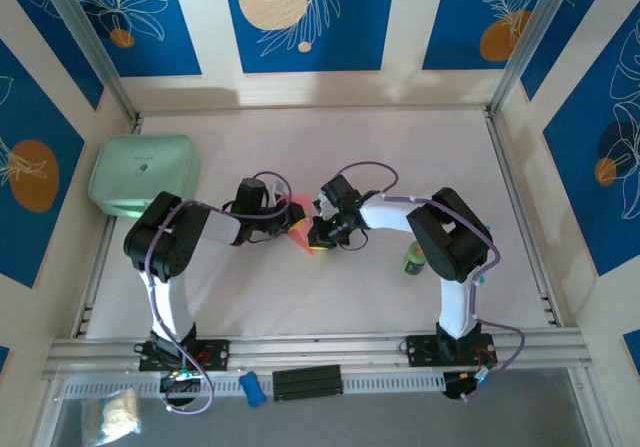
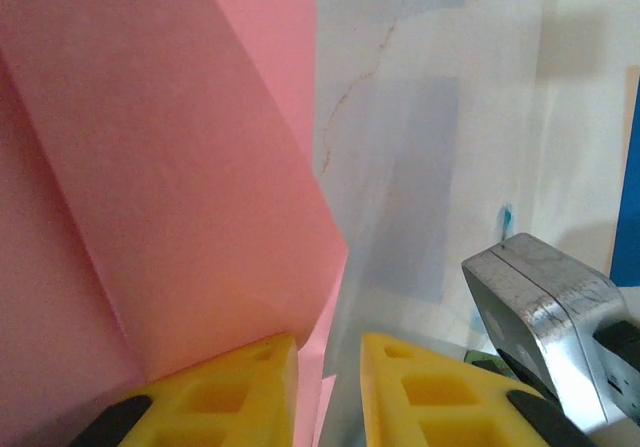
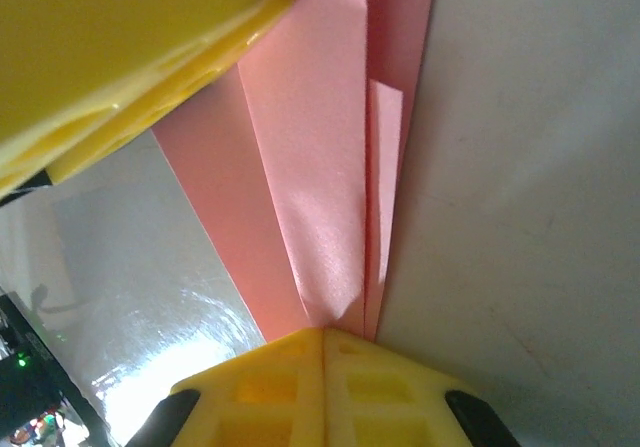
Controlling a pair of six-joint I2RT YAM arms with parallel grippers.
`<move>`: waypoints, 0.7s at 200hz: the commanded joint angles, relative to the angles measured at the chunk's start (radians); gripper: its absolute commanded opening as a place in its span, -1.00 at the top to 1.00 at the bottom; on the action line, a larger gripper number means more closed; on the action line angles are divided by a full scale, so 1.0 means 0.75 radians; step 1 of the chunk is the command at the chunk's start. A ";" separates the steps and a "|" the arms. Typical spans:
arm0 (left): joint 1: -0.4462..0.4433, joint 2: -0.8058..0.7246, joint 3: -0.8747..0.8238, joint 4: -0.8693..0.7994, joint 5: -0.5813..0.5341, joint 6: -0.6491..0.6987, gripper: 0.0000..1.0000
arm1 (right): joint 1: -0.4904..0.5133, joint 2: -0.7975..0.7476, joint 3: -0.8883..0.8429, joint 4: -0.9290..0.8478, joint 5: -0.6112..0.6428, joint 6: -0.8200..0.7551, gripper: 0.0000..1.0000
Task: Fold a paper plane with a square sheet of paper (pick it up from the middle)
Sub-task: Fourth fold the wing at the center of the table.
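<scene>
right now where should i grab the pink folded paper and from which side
Probably grip the folded paper at its wide end, edge-on, jaws straddling the stacked folds. It narrows toward the right gripper, shut on that end; flat faces offer nothing to pinch.

Mint-green case [image 1: 143,172] rear left; small green can [image 1: 414,259] right.
</scene>
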 commanded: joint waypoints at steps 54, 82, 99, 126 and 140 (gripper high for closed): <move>0.027 -0.206 0.018 -0.250 -0.047 0.196 0.47 | -0.022 -0.067 -0.051 -0.309 -0.081 -0.309 0.87; 0.015 -0.183 0.005 -0.228 -0.029 0.196 0.51 | -0.039 -0.087 -0.076 -0.312 -0.103 -0.337 0.88; 0.005 -0.159 0.011 -0.208 -0.025 0.188 0.53 | -0.050 -0.089 -0.081 -0.309 -0.104 -0.337 0.88; -0.002 -0.115 0.023 -0.180 -0.026 0.176 0.56 | -0.057 -0.087 -0.077 -0.307 -0.104 -0.337 0.87; -0.004 -0.093 0.026 -0.163 -0.023 0.167 0.57 | -0.060 -0.083 -0.073 -0.307 -0.099 -0.336 0.88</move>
